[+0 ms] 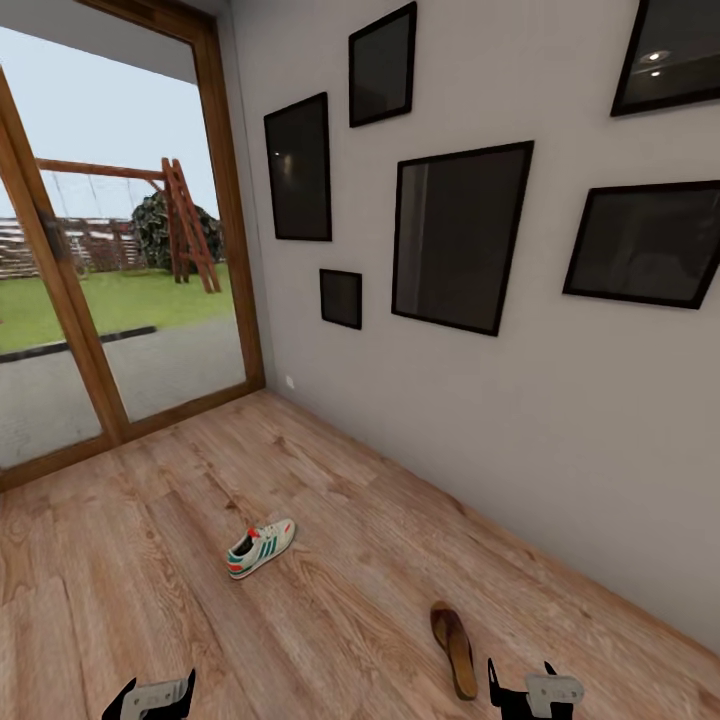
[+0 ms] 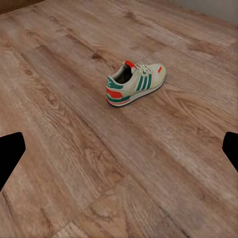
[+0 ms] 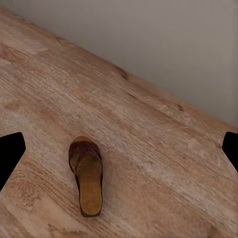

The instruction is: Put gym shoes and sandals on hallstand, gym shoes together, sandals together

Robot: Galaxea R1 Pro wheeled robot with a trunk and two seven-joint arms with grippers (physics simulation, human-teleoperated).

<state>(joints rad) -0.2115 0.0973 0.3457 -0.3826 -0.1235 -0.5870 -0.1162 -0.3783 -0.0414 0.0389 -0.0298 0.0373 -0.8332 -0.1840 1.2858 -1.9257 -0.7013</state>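
One gym shoe (image 1: 260, 547) lies on its sole on the corridor floor (image 1: 150, 540), white with green stripes and a teal-red heel. It is seen again in the left wrist view (image 2: 135, 83), well ahead of the fingertips (image 2: 10, 156). One brown sandal (image 1: 454, 648) lies flat near the wall, also in the right wrist view (image 3: 88, 174). My left gripper (image 1: 155, 692) hangs open at the lower edge, short of the shoe. My right gripper (image 1: 522, 680) is open just right of the sandal's heel. Both are empty. The hallstand is out of view.
A grey wall (image 1: 560, 420) with several dark picture frames (image 1: 458, 238) runs along the right. A wood-framed glass door (image 1: 120, 250) onto a garden closes the far left. Bare plank floor lies between the shoe and the sandal.
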